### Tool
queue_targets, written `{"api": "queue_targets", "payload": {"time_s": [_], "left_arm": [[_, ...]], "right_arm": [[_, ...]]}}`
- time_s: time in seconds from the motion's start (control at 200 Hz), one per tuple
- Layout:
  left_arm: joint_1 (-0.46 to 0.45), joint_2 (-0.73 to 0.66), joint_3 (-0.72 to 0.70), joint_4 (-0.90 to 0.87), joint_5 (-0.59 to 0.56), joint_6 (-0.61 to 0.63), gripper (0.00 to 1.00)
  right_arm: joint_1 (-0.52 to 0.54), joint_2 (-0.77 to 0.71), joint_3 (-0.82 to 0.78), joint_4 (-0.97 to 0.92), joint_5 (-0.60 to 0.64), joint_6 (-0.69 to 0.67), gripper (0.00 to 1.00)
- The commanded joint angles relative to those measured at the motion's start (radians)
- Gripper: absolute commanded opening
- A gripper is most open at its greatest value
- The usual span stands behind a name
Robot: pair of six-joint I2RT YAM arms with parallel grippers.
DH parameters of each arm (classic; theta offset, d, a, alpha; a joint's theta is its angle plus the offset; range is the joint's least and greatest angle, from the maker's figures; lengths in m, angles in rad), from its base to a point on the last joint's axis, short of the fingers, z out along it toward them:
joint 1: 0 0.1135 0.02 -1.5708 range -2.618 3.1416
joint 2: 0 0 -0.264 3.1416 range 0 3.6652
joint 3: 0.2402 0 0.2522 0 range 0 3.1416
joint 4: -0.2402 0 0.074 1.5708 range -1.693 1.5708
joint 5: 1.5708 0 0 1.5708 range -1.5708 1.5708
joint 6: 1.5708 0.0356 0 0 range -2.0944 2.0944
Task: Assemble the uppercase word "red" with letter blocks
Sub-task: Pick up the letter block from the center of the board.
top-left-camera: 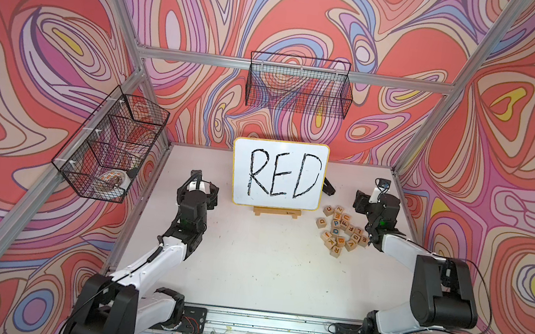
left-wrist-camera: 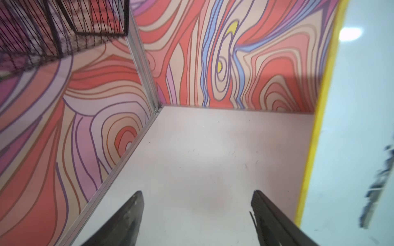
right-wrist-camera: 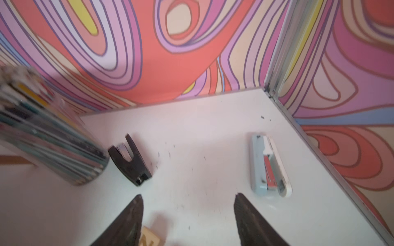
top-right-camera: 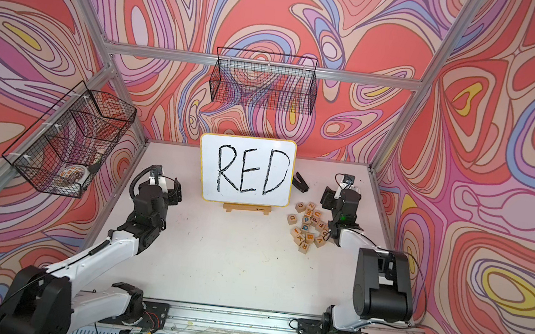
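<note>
**Operator:** Where are the letter blocks (top-left-camera: 343,231)?

**Me:** In one loose heap on the table (top-left-camera: 247,262), on my right side, just in front of the right corner of the board (top-left-camera: 278,172). None stands in a row yet, so I judge the word not begun.

**Operator:** Which arm is nearer?

**Me:** The right, plainly. My right gripper (right-wrist-camera: 188,196) hangs over the heap's far edge and points at the back wall, so the blocks lie behind its tips, back toward my base. Its wrist view catches only one, the N block (right-wrist-camera: 150,239), at the frame's edge beside one jaw. My left gripper (left-wrist-camera: 197,191) sits by the board's other edge, well apart from the heap.

**Operator:** Is either one holding anything?

**Me:** No. Both stand partly open, with only bare table between the jaws.

**Operator:** And the letters you need?

**Me:** The R block (top-left-camera: 335,250) lies at the heap's near end. The D block (top-left-camera: 322,222) sits alone on the side toward the table's middle. I cannot pick out the E for sure, since several faces are turned sideways. A cube has no long axis, so what matters is drawing the right gripper back over the heap and squaring it to two free faces.
</note>
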Motion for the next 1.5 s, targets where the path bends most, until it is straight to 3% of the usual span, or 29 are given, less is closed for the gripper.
{"api": "queue_targets", "payload": {"time_s": [0.0, 0.095, 0.235, 0.481, 0.751, 1.142, 1.497], "left_arm": [[-0.042, -0.087, 0.048, -0.279, -0.049, -0.075, 0.82], [-0.106, -0.157, 0.078, -0.396, -0.046, -0.118, 0.81], [-0.185, -0.202, 0.152, -0.563, 0.062, -0.131, 0.81], [-0.191, -0.109, 0.374, -0.886, 0.333, -0.055, 0.80], [-0.191, -0.111, 0.303, -0.800, 0.524, -0.061, 0.81], [-0.190, -0.111, 0.303, -0.799, 0.537, -0.062, 0.81], [-0.191, -0.116, 0.301, -0.801, 0.528, -0.055, 0.81]], "right_arm": [[0.031, -0.049, 0.081, -0.413, -0.010, 0.054, 0.64], [0.069, -0.087, 0.123, -0.561, 0.001, 0.075, 0.61], [0.089, -0.126, 0.165, -0.731, -0.046, 0.111, 0.56], [0.098, -0.125, 0.220, -0.898, -0.143, 0.128, 0.45], [0.106, -0.060, 0.228, -0.981, -0.212, 0.117, 0.42], [0.138, -0.001, 0.243, -0.996, -0.191, 0.125, 0.41], [0.144, 0.077, 0.302, -0.977, -0.081, 0.176, 0.39]]}}
